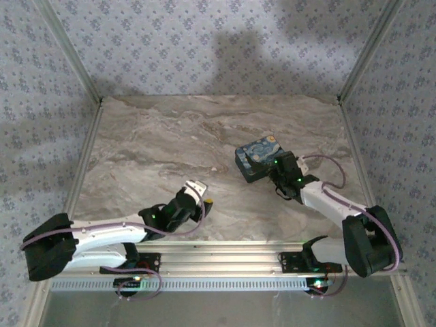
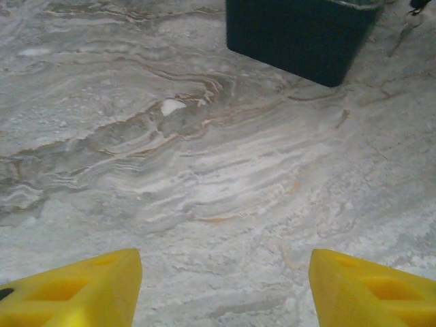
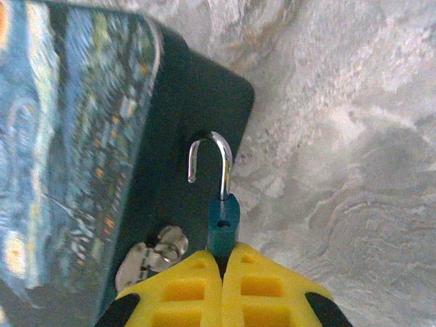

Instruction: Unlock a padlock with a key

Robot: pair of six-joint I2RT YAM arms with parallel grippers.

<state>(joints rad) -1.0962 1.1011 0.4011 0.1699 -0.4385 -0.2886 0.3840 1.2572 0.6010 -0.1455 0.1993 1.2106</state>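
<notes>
**Beside the painted box, right gripper pinches a sprung padlock**

Against the dark side of the box (image 3: 75,136), my right gripper (image 3: 221,262) has its yellow jaws pressed together on the bottom of the padlock (image 3: 223,221), a small teal block, smooth and hard-edged. Its polished steel shackle (image 3: 227,170) stands as a hook. One leg sits in the body and the other ends free in the air, so I judge the lock open. A blurred silver bunch, which I take for the key (image 3: 153,253) on its ring, shows just beside the fingers, against the box wall.

From here I judge the job to be a clean withdrawal. I would hold the pinch low and square, draw the hook away from the box without twisting, and watch for the slick body slipping. Whether the shackle catches a hasp I cannot tell.

The box lid carries a glossy, swirling blue-and-yellow night-sky print, and its walls are matt with rounded corners. My left gripper (image 2: 225,276) hovers with its jaws wide over the veined grey marble tabletop (image 1: 170,143), apart from the box.
</notes>
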